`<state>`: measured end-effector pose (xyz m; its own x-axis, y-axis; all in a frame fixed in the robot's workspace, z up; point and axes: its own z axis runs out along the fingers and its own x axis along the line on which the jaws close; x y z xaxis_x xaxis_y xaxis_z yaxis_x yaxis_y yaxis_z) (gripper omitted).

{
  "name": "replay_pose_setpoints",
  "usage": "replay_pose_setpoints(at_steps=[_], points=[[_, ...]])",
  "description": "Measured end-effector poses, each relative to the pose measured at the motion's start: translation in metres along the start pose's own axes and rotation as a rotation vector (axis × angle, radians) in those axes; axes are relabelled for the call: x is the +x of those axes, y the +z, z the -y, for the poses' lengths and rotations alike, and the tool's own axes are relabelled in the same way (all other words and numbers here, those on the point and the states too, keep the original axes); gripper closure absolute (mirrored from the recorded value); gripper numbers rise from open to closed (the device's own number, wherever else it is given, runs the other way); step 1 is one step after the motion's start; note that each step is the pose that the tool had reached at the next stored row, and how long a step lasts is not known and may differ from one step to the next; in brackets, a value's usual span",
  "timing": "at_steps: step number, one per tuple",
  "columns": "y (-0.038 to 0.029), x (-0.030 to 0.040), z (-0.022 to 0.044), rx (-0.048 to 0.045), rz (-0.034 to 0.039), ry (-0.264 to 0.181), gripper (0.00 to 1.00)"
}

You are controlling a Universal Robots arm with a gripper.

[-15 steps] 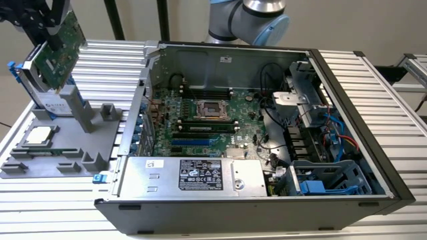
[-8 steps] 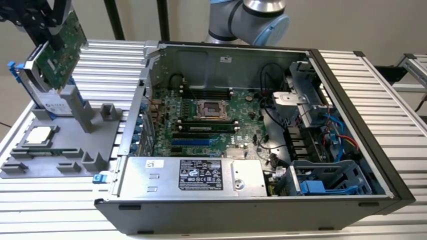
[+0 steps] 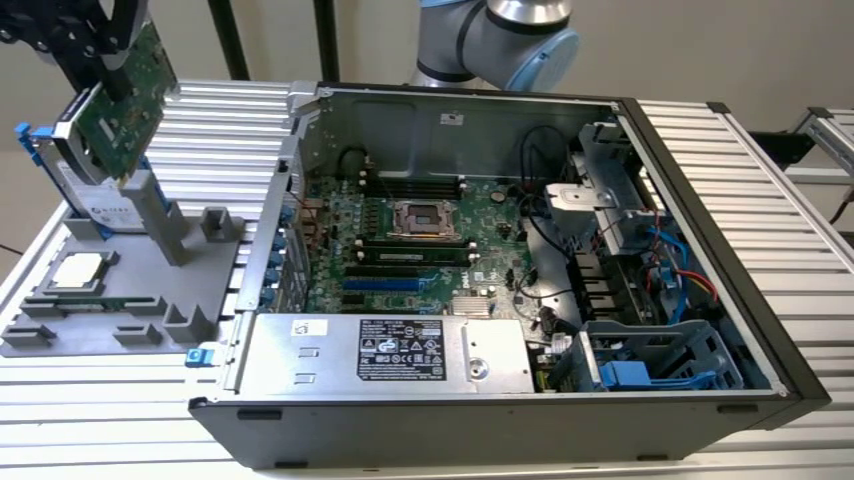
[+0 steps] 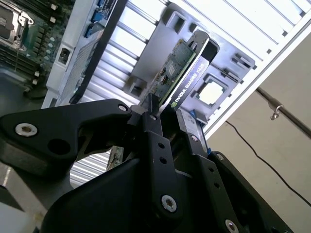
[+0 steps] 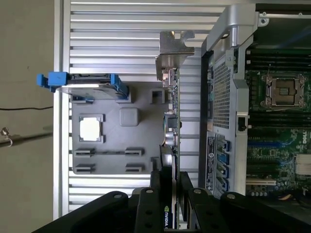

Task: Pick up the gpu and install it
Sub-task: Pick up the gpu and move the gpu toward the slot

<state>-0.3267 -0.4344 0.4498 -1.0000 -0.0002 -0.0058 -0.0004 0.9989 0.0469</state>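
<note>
Status, exterior view's left: your gripper (image 3: pixel 110 62) was closed narrow on the gpu (image 3: pixel 120 120), pinching it across its thickness near the middle, both ends free. It hung tilted over the grey tray (image 3: pixel 134 305); whether its low corner touched the tray's post (image 3: pixel 160 225) could not be told. Judged light, stiff, fragile: thin board, cooler on one face, so you wanted flat edges, not components. Further right the open computer case (image 3: pixel 694 250) lay apart, motherboard (image 3: pixel 414 250) exposed.

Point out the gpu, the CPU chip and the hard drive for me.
gpu (image 3: pixel 123 125): exterior view, green board face.
CPU chip (image 5: pixel 91 129): first wrist view, centre of its silver lid.
hard drive (image 3: pixel 118 208): exterior view, its labelled silver face.
</note>
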Motion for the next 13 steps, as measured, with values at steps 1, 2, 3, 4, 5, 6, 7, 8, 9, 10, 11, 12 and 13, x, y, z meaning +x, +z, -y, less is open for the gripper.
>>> replay_pose_setpoints(at_steps=[1,2,3,4,5,6,7,8,9,10,11,12,13], points=[[0.0,-0.0001,0.0,0.0003,0.0,0.0,1.0],[0.0,-0.0003,0.0,0.0005,0.0,0.0,1.0],[0.0,-0.0008,0.0,0.0006,0.0,0.0,1.0],[0.0,-0.0013,0.0,0.0006,0.0001,0.0,1.0],[0.0001,-0.0019,0.0,0.0006,0.0001,0.0,1.0],[0.0,-0.0028,0.0,0.0006,0.0,0.0,1.0],[0.0,-0.0036,0.0,0.0007,0.0,0.0,1.0],[0.0001,-0.0045,0.0,0.0007,0.0001,0.0,1.0],[0.0001,-0.0053,0.0,0.0006,0.0001,0.0,1.0],[0.0001,-0.0059,0.0,0.0007,0.0001,0.0,1.0],[0.0001,-0.006,0.0,0.0007,0.0,0.0,1.0],[0.0,-0.006,0.0,0.0007,0.0,0.0,1.0],[0.0001,-0.006,0.0,0.0007,0.0,0.0,1.0]])
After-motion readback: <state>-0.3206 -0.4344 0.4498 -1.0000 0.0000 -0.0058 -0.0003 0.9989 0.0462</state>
